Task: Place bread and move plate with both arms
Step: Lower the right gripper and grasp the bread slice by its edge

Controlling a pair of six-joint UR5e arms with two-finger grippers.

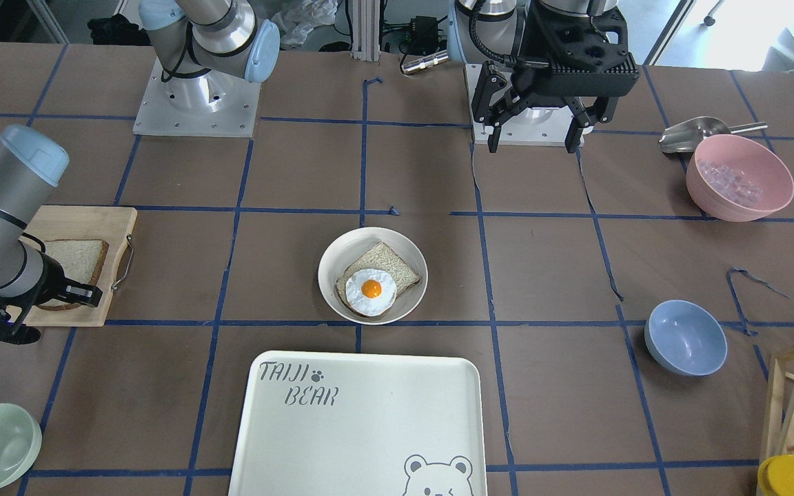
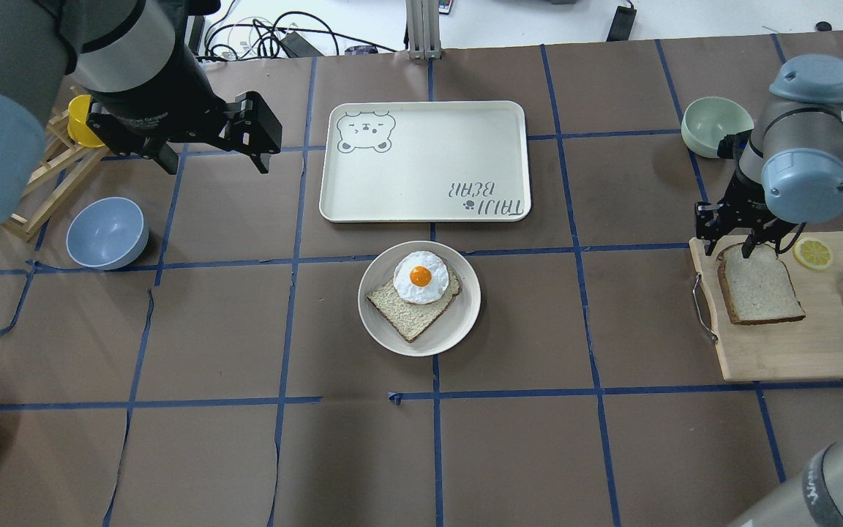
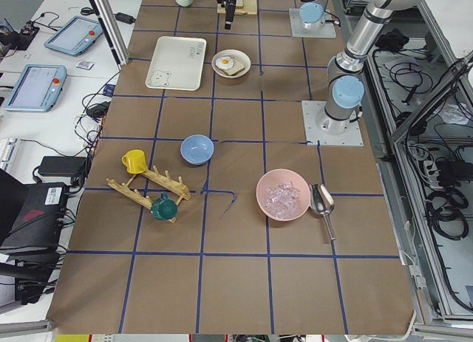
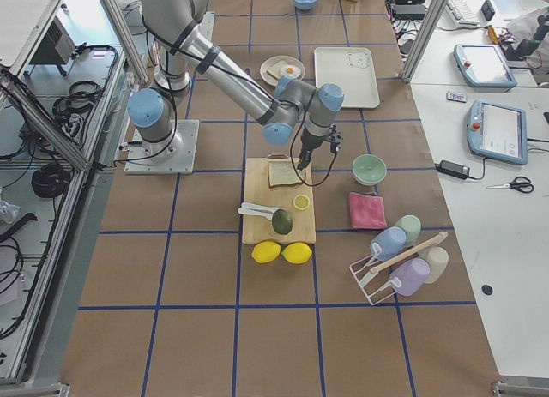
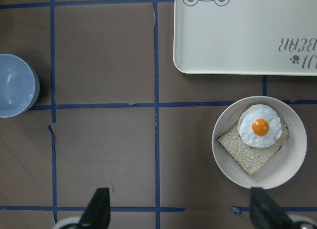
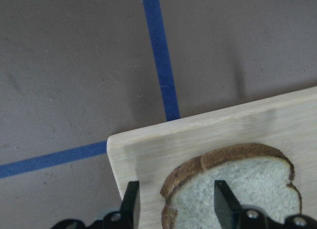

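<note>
Surface: brown sheet with a blue tape grid.
Bear-printed tray: flat on the surface at mid-width, on the far side of the plate from the robot base, near it but not touching.
Wooden cutting board: on the robot's right side, well apart from the plate.
Plate: round, off-white, at the centre of the surface. It holds an egg-topped slice.
Bread: plain slice lying flat on the cutting board, at the end with the metal handle.
Left pincer: fingers spread, nothing between them, raised above the surface on the robot's left, well apart from the plate.
Right pincer: fingers spread, low over the board. One finger sits over the bread, the other over bare board just beside the crust. Cannot tell whether either touches.
</note>
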